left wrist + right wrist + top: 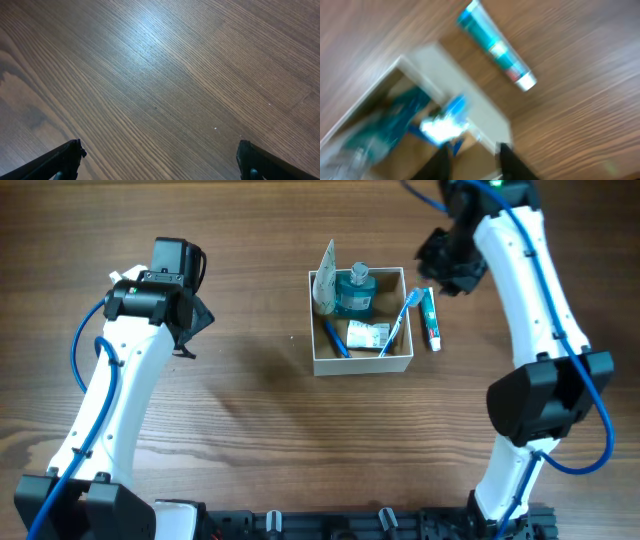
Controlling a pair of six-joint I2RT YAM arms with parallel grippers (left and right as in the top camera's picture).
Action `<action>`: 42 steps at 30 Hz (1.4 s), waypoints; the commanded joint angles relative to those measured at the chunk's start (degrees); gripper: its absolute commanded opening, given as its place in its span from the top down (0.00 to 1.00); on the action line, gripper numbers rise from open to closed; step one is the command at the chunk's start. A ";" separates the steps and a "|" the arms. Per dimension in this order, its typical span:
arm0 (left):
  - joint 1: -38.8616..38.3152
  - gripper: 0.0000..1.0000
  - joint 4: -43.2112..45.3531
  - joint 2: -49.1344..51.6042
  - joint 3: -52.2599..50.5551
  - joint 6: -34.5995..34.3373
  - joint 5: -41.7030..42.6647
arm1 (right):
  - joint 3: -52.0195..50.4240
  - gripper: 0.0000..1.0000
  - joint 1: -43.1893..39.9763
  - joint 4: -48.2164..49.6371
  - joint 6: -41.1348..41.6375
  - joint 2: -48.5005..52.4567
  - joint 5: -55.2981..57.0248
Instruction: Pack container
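Note:
The container (362,365) is a square white-walled box with a tan inside at the table's middle. It holds a teal bottle (354,292), a blue pen-like item (335,338), a small packet (368,333) and a blue toothbrush (397,328) leaning on its right wall. A teal toothpaste tube (430,318) lies on the table just right of the box. My right gripper (445,265) hovers above and behind the tube. The right wrist view is blurred; it shows the gripper (475,162) nearly closed and empty over the box wall (465,102), with the tube (495,47) beyond. My left gripper (190,320) is open and empty over bare wood (160,160).
A white and green packet (325,275) stands tilted at the box's back left corner. The left arm is well left of the box. The right arm reaches in along the right side of the table.

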 commanded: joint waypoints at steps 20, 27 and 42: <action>0.24 0.00 -0.02 0.22 -0.37 -0.98 -0.92 | -9.77 0.30 -2.64 9.38 -15.15 0.42 -9.16; 0.24 0.00 -0.02 0.22 -0.37 -0.98 -0.92 | -16.00 0.25 -1.70 12.22 -18.53 0.42 -16.59; 0.24 0.00 -0.02 0.22 -0.37 -0.98 -0.92 | -17.75 0.56 -1.09 16.20 -19.61 0.42 -16.57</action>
